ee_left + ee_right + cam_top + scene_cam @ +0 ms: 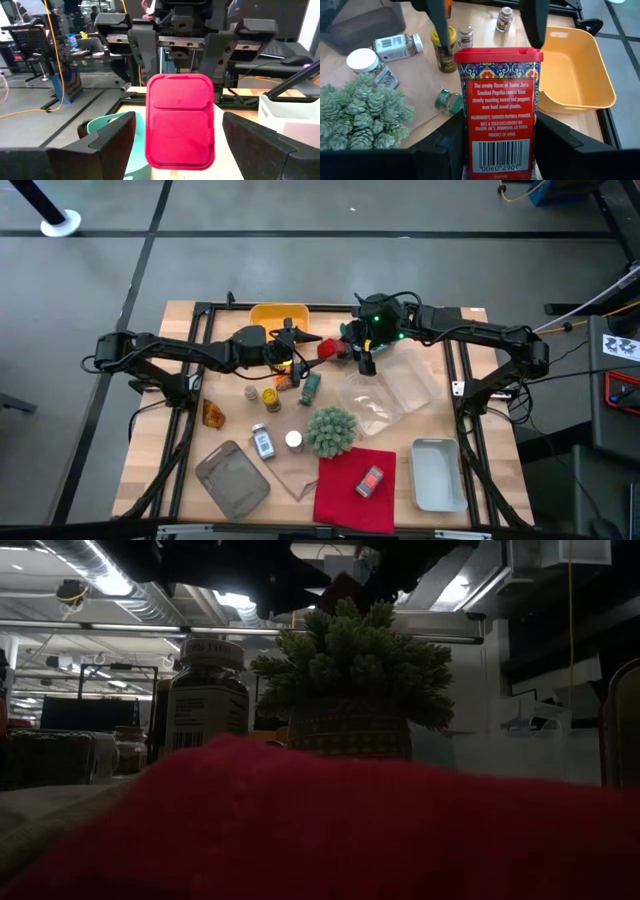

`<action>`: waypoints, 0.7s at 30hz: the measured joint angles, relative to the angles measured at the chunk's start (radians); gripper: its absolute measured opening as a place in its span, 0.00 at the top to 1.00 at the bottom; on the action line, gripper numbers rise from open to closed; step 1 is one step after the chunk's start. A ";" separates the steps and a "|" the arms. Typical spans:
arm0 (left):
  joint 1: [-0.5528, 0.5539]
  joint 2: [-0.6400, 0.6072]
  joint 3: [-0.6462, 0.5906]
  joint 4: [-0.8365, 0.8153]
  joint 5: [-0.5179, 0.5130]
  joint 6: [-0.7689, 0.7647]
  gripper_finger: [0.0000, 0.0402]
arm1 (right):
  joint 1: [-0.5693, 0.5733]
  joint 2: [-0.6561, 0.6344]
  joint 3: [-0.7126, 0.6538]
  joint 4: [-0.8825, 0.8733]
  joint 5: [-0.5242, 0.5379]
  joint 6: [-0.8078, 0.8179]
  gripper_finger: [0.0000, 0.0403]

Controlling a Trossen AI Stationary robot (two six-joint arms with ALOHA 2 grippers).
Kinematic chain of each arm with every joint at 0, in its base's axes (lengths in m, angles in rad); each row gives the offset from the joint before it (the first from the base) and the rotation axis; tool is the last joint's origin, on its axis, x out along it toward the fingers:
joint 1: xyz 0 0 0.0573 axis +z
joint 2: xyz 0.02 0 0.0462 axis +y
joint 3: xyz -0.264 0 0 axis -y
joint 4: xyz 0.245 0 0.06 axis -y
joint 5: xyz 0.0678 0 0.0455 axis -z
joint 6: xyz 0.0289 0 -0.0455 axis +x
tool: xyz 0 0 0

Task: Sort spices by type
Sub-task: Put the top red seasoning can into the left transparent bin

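My right gripper is shut on a red spice tin with a red lid, held up over the table's far middle. My left gripper faces it, level and open. Its two fingers stand on either side of the tin's lid end, with a gap on each side. Below, on the table, stand or lie a yellow-capped jar, a green jar, a white-capped jar and a clear jar on its side. An orange packet lies further left. My right gripper pinches the red tin between its two fingers, one on each narrow side, at the barcode end away from the lid. The fingers slant down from the table's right side and lie along the tin. The tin is lifted clear, its lid end pointing at my left gripper.
A yellow bin stands at the far edge. A spiky green plant ball sits mid-table, clear plastic bins to its right. Near the front lie a grey tray, a red cloth bearing another red tin, and a white tray.
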 joint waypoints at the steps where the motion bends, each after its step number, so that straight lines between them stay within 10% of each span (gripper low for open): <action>1: 0.000 0.000 0.000 0.000 0.000 0.000 0.29 | 0.000 0.000 0.000 0.000 -0.006 0.000 0.55; 21: 0.000 0.000 0.000 -0.001 0.000 -0.001 0.29 | 0.000 0.000 0.000 0.073 -0.040 -0.001 0.55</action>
